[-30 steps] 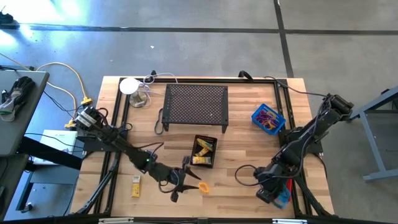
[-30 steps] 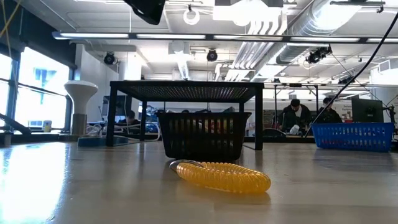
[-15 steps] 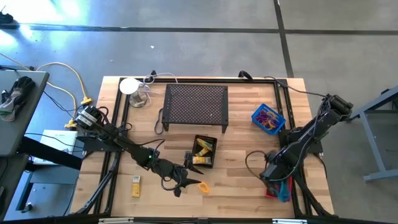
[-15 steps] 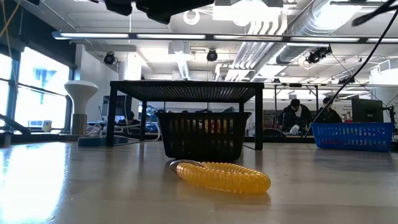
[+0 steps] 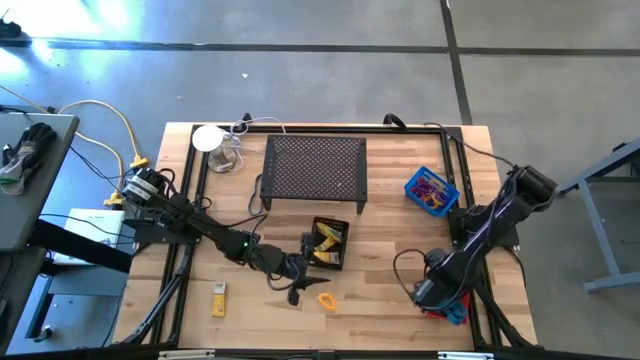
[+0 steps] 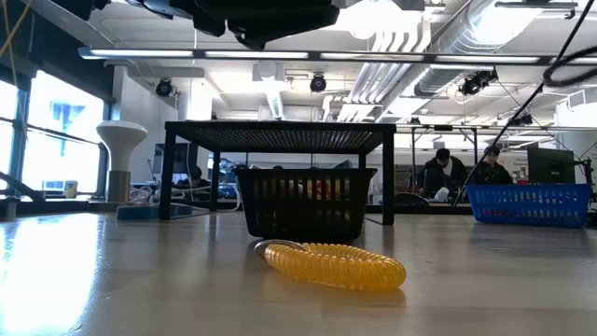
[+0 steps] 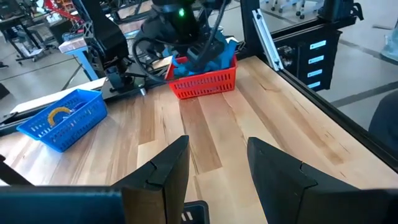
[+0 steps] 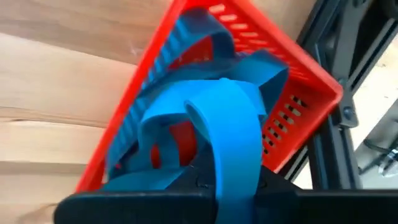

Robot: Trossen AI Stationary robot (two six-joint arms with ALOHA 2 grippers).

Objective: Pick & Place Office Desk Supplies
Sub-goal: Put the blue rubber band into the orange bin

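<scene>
My right gripper [image 5: 432,292] hangs at the near right over a red mesh basket [image 8: 292,74], shut on a wide blue band [image 8: 227,118]. More blue loops fill that basket. My left gripper [image 7: 217,142] stands open above the table's middle, near the black basket [image 5: 328,243] of yellow packets, with nothing between its fingers. A yellow-orange coil ring [image 6: 336,264] lies flat on the wood just to its near right [image 5: 326,299]. A single yellow packet [image 5: 218,298] lies at the near left. My right gripper pinches the blue band between its two shut fingers [image 8: 186,183], at a stretch of the strap [image 8: 233,171] where it runs into them. The fingers slant steeply down from above. The band's loops curl away below into the red basket.
A large black perforated stand [image 5: 314,170] occupies the far middle. A blue basket [image 5: 432,190] with coloured rings sits at the far right. A white lamp-like object [image 5: 210,140] and cables lie at the far left. Bare wood shows between the black and red baskets.
My left gripper has swung toward the table's right and far side, coming nearer the black basket, still open. My right gripper has sunk toward the red basket and tipped over from slanting to pointing steeply down, keeping the blue band.
</scene>
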